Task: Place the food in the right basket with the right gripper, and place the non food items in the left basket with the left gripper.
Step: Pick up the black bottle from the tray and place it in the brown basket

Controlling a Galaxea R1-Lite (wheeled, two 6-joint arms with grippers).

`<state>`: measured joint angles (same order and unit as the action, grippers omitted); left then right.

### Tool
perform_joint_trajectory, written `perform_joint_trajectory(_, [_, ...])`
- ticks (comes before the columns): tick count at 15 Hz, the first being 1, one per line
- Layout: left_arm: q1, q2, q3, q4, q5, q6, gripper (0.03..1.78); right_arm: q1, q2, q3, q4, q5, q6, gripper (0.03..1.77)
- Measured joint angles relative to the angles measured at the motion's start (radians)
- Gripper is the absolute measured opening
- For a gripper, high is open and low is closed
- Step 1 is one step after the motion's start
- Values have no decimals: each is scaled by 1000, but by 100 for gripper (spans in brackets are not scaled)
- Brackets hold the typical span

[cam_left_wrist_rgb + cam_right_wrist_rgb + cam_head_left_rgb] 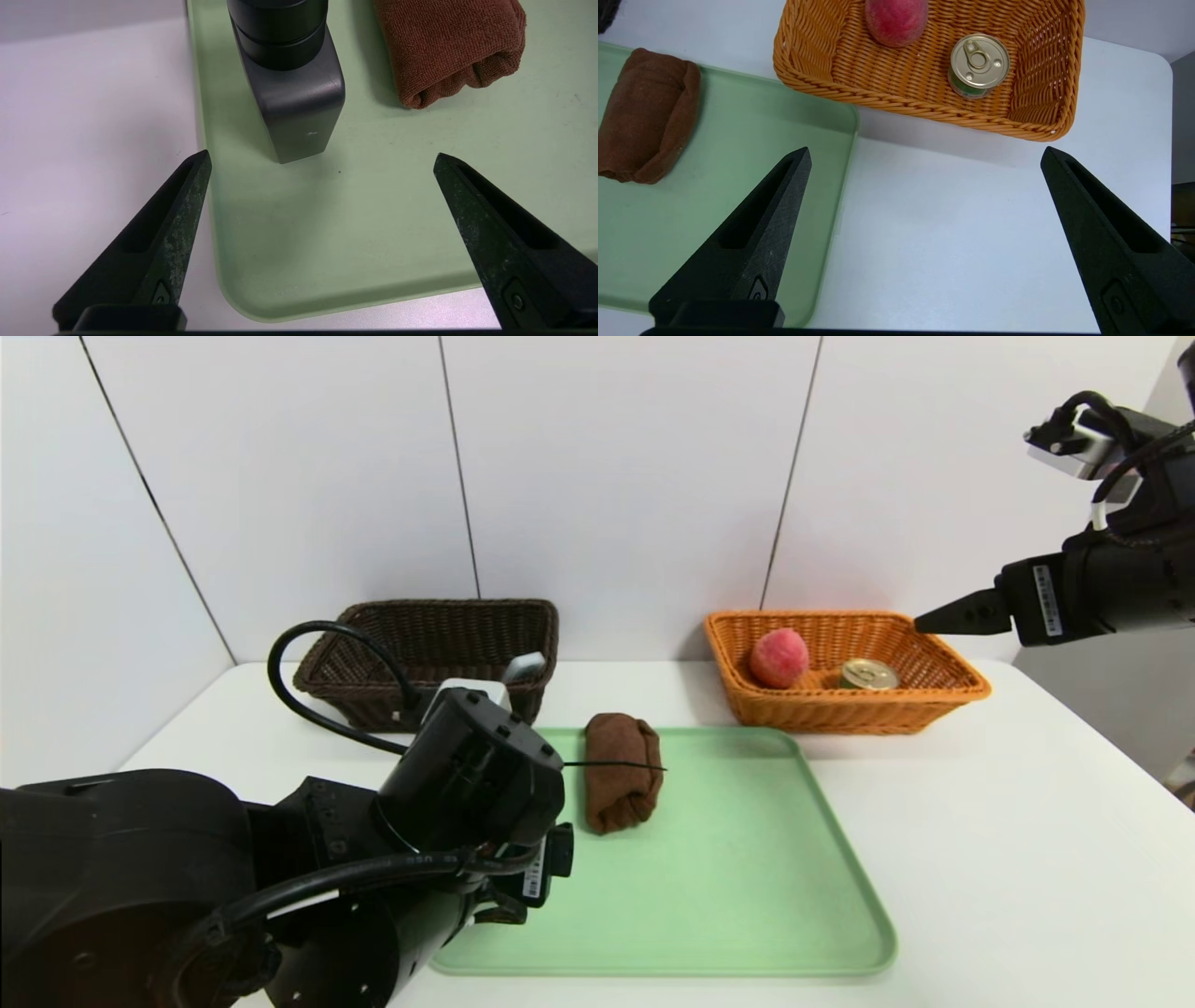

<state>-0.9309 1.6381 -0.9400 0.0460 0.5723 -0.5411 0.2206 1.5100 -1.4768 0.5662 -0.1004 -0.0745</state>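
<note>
A brown rolled towel [623, 784] [448, 46] [644, 116] lies on the green tray [747, 896]. Beside it on the tray lies a dark grey flat-sided item with a black round cap [294, 93], hidden behind my left arm in the head view. My left gripper [321, 156] is open over the tray's near left corner, just short of that item, with nothing between its fingers. The orange right basket [840, 709] [878, 100] holds a peach [779, 657] [896, 18] and a tin can [868, 674] [979, 63]. My right gripper [934, 621] [925, 149] hangs open and empty, raised to the right of that basket.
The dark brown left basket [429, 644] stands at the back left against the white wall. The white table [1008, 859] extends right of the tray. My left arm's cable [289, 700] loops in front of the brown basket.
</note>
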Motion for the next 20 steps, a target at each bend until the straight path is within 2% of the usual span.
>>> perform_joint_trajectory(3, [0,9,1,-2,3,0,169,-1,-11,9,0,1,-3,169])
perform_joint_trajectory(7, [1,42,4,-92,29,-1,169,0,-22,13,0,1,-3,169])
perform_joint_trajectory(16, [19,102,34,-177,47,10,169,0,-45,40,-1,0,-3,170])
perform_joint_trajectory(20, [37,121,59,-265,52,37,169,0,-47,42,-2,-2,-3,170])
